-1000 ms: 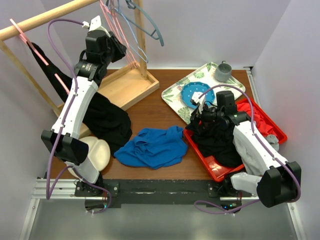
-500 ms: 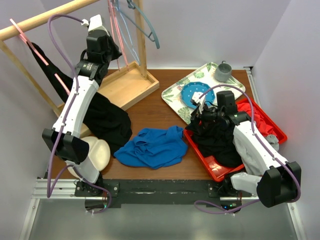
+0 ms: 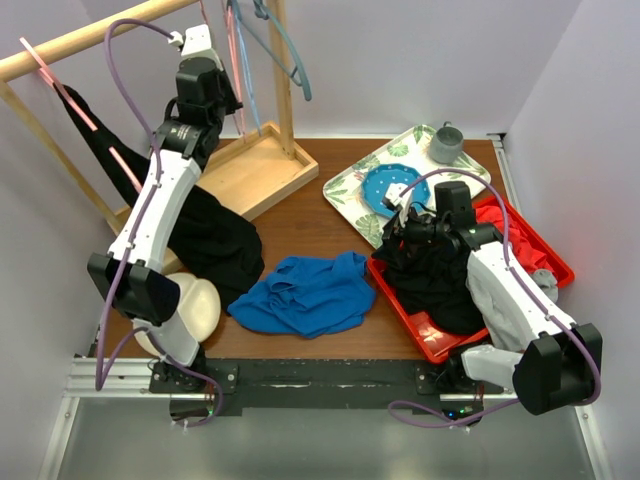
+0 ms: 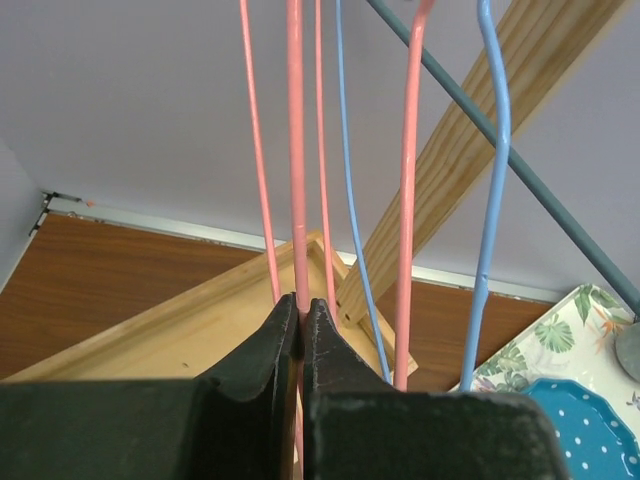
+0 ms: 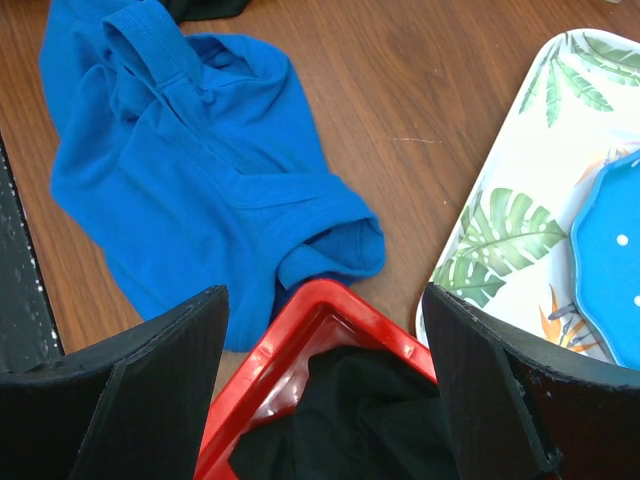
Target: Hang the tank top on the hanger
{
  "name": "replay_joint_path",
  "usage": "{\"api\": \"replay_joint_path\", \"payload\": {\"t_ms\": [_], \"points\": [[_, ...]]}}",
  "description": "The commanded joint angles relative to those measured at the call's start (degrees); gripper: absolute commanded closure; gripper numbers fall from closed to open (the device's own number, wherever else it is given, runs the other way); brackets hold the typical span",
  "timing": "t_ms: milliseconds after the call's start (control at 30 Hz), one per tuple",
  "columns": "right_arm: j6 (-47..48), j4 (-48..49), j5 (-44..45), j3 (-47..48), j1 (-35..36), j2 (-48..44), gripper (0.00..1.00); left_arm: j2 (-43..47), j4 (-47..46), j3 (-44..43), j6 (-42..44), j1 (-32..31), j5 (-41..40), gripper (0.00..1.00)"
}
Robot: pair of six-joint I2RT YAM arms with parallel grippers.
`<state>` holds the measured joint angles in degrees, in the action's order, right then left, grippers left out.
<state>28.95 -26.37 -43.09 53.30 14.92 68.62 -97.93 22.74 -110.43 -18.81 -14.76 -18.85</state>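
Observation:
The blue tank top [image 3: 305, 295] lies crumpled on the table at the front middle; the right wrist view shows it too [image 5: 190, 170]. The pink hanger [image 3: 236, 60] hangs from the wooden rail at the back left. My left gripper [image 3: 230, 100] is raised to it and shut on one of its pink wires [image 4: 296, 150], as the left wrist view shows [image 4: 301, 300]. My right gripper [image 3: 398, 228] is open and empty over the far-left corner of the red tray [image 5: 320, 300], just right of the tank top.
A grey-blue hanger [image 3: 292, 55] hangs beside the pink one. A black garment [image 3: 205, 235] hangs from another pink hanger [image 3: 70, 95] on the left. The red tray [image 3: 428, 345] holds black, grey and red clothes. A leaf-print tray [image 3: 355, 185] holds a blue plate [image 3: 388, 187] and a grey cup [image 3: 446, 143].
My left gripper has risen a little with the pink wire in it, and the hangers have swung round to hang nearly edge-on. The right arm and the tank top have not moved.

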Motion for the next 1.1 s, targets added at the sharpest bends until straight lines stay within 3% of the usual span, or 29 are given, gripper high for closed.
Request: {"api": "replay_joint_path", "payload": {"t_ms": [0, 400, 700, 867, 1067], "points": [[0.6, 0.2, -1.5, 0.0, -0.3, -0.7, 0.17, 7.3, -8.9, 1.8, 1.6, -0.4, -4.1, 1.00], [0.9, -0.3, -1.6, 0.1, -0.8, -0.9, 0.17, 19.4, -6.1, 14.3, -1.3, -0.4, -4.0, 1.00], [8.4, -7.0, -6.5, 2.1, -0.9, -1.4, 0.17, 35.7, 0.2, 27.2, -1.3, -0.4, 10.1, 1.00], [17.8, -19.3, -9.5, 7.8, -0.9, -1.6, 0.17, 51.3, 4.1, 35.9, 2.5, -0.4, 16.7, 1.00], [24.2, -37.2, -12.4, 25.5, -0.3, 1.3, 0.17, 66.0, 10.0, 40.9, 9.7, -1.0, 21.7, 1.00]]}}
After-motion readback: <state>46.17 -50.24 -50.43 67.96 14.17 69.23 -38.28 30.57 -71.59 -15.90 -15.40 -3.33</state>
